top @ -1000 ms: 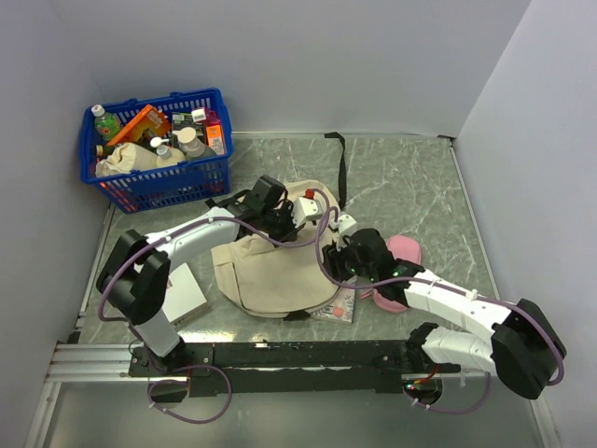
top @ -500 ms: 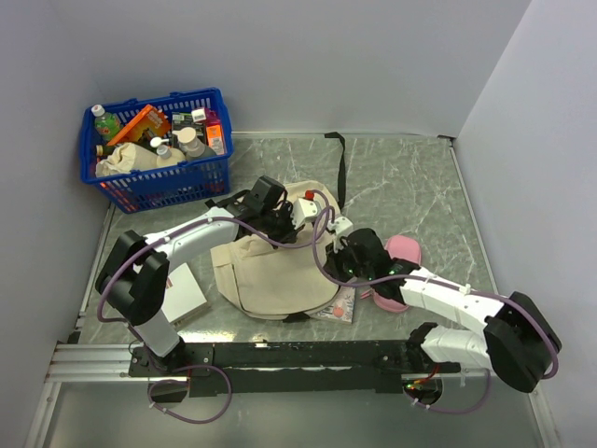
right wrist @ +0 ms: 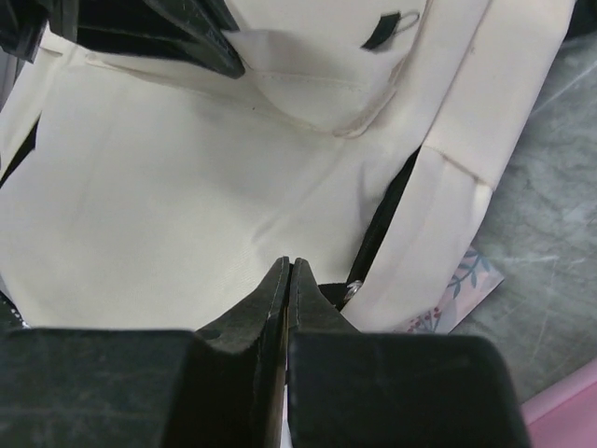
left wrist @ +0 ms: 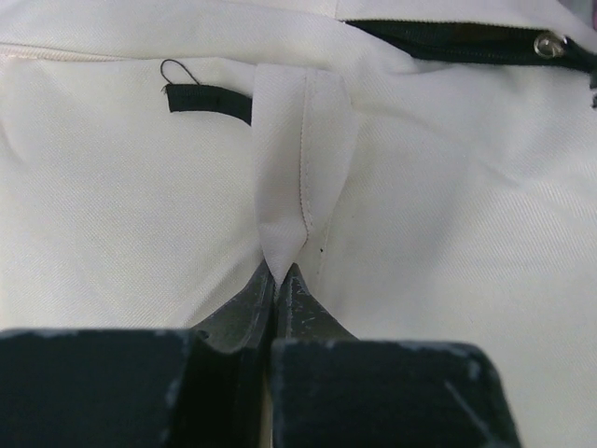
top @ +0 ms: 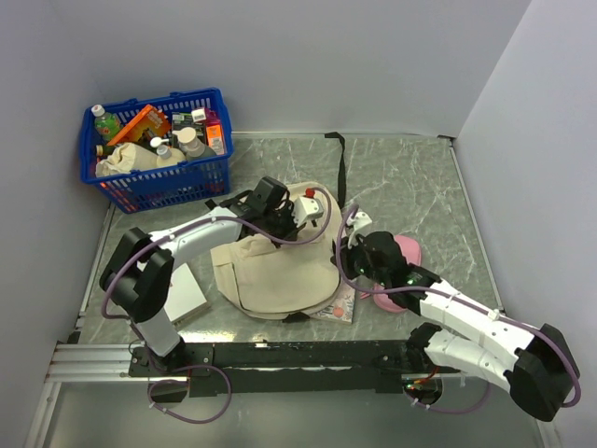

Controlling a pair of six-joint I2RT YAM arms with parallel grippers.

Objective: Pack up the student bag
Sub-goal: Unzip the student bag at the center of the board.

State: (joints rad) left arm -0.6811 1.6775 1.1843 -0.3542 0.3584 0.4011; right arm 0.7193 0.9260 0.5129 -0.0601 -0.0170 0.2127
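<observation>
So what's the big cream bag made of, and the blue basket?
The large cream-beige backpack looks like matte woven cloth: fine weave, stitched seams, soft folds. The blue lattice basket seems moulded plastic: rigid open-grid walls, slight sheen.

I can read no words or numbers anywhere. Labels on the bottles [top: 104, 121] in the basket [top: 163, 187], left of the bag [top: 280, 266], are too small; the booklet [top: 343, 305] at its near right edge shows only leaves.
</observation>
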